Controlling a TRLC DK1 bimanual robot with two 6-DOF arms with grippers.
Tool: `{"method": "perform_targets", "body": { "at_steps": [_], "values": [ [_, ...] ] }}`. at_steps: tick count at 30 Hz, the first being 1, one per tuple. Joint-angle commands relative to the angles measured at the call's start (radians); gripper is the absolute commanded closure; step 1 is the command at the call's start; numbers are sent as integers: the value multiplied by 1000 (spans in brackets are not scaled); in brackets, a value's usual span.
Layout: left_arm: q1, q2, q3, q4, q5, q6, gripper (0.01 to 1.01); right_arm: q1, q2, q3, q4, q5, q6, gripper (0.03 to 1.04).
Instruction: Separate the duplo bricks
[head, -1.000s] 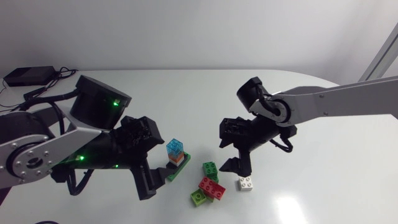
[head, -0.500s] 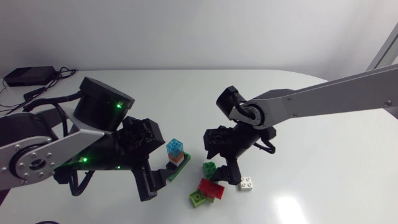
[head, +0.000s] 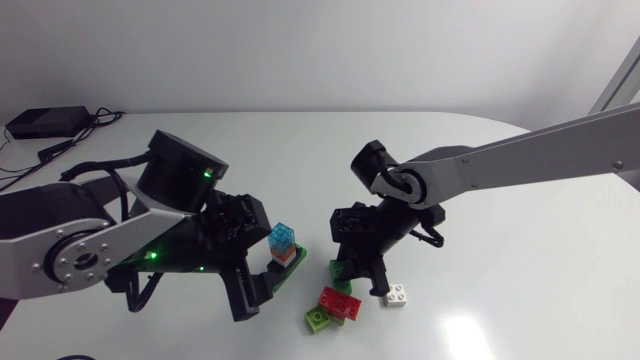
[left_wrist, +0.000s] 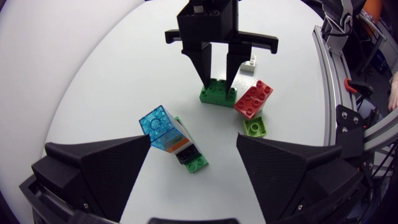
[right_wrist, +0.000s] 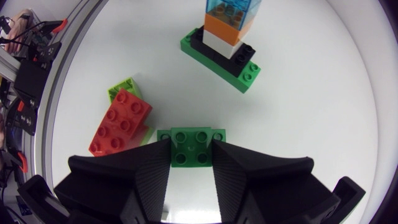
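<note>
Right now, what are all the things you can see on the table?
brick stack: 1, clear blue on orange, white and black on a green plate, just ahead of the left end effector
green brick: 1, dark green, under the right end effector
red brick: 1, red, lying on the lime brick
lime brick: 1, lime green, under the red brick
white brick: 1, white, small, alone beside the right end effector
black box: 1, black, with cables, far left corner
table: 1, white
left end effector: 1, black, open, facing the stack
right end effector: 1, black, over the green brick
</note>
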Motion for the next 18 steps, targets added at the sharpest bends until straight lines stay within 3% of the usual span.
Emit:
{"method": "perform_targets", "body": {
  "at_steps": [1, 9, 13, 18],
  "values": [
    [-8, 18, 1, 16, -10, 26, 67, -34, -31, -23, 14, 7, 17, 839],
    [-80, 7, -11, 105, -79, -1, 67, -157, -169, 32, 9, -43, 247, 838],
    [-98, 7, 12, 136, -110, -21, 67, -178, -246, 58, 1, -39, 422, 834],
    [-112, 19, 57, 168, -134, -64, 67, -217, -278, 142, -80, -54, 603, 831]
  ]
}}
